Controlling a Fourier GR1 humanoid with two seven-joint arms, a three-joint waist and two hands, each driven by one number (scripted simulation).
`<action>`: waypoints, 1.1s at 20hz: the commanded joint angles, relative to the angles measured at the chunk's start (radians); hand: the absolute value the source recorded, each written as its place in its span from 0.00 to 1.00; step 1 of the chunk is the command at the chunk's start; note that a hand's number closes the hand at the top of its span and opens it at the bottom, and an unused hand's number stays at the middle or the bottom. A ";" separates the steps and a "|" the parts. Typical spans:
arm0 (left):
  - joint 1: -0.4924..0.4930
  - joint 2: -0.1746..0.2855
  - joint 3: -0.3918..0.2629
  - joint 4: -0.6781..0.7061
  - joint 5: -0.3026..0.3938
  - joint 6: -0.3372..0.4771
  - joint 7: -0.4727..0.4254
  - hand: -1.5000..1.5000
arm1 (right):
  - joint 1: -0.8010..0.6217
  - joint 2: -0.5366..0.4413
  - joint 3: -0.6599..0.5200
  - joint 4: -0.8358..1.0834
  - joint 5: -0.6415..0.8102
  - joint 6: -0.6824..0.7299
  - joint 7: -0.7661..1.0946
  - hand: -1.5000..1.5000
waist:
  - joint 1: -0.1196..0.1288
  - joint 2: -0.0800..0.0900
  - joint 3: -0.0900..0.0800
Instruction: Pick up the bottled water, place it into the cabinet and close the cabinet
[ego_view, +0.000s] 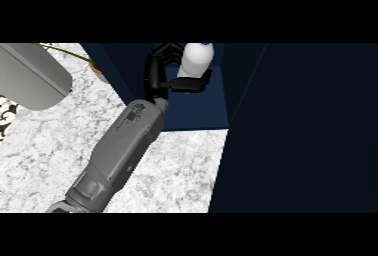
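Setting the bottled water (198, 61) down is the step, I'd say: lower it straight till its base meets the cabinet (198, 112) floor, then uncurl fingers & thumb w/o nudging it. The left hand (158, 68) grasps the bottle, fingers round the far side, thumb across the front. The bottle is white, smooth, a rounded cylinder. The cabinet is dark blue, flat-panelled, its door (303, 125) right of the hand. The surface (177, 167) below the wrist is speckled white marble.

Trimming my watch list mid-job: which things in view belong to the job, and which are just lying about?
Job:
bottled water, held inside the cabinet
left hand, curled round it
cabinet, open

Lying about:
grey rounded object, upper left
plant behind it
patterned item at the left edge
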 joint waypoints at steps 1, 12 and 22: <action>-0.110 0.007 0.036 0.149 -0.036 0.040 0.005 1.00 | 0.042 -0.030 0.019 -0.145 0.033 0.004 0.063 0.00 | -0.003 0.001 0.000; -0.171 0.002 0.086 0.437 -0.052 0.075 -0.108 1.00 | 0.071 -0.025 0.072 -0.090 0.038 -0.015 -0.034 0.00 | -0.017 0.007 0.000; -0.198 -0.001 0.115 0.563 -0.063 0.118 -0.181 1.00 | 0.048 -0.057 0.018 -0.132 -0.016 0.011 -0.006 0.00 | -0.024 0.011 0.000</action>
